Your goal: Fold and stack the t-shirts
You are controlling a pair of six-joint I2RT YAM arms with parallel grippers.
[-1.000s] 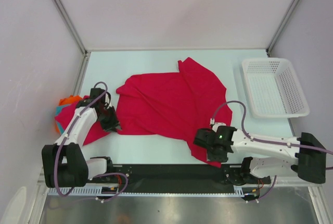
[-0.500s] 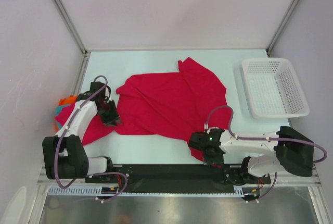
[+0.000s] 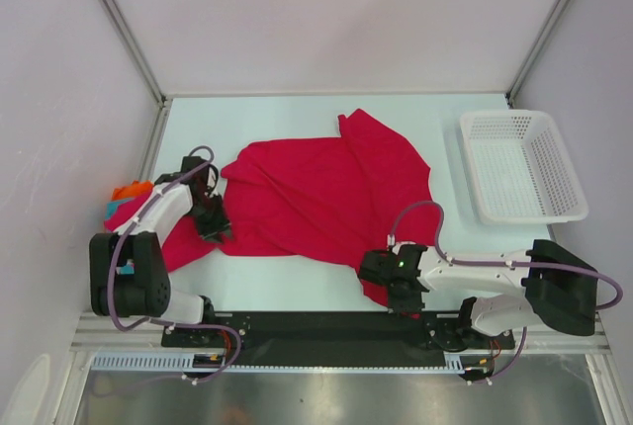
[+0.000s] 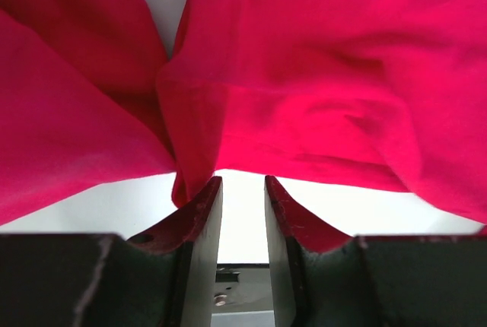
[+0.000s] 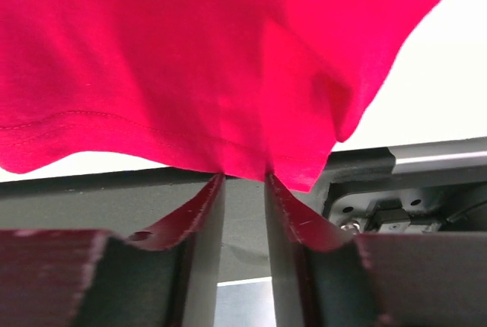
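Shirt (image 3: 326, 193): red cloth, matt, soft and creased, with a stitched hem.
Basket (image 3: 521, 166): white plastic mesh, faint sheen.
Table (image 3: 297, 119): pale, smooth, matt.
Right arm (image 3: 475, 269): smooth white plastic shell, black matt joints.
Fingers (image 4: 199, 258): dark, matt, scuffed along the edges.
Front strip (image 3: 326, 400): brushed metal, dull shine.

The far strip of table (image 3: 277, 114) lies bare beyond the shirt (image 3: 326, 193) — a narrow lane, left to right. A bare gap runs between shirt and basket (image 3: 521, 168) at right. At left a cloth pile (image 3: 129, 191) crowds the wall (image 3: 69, 148) beside the left arm (image 3: 163, 215).
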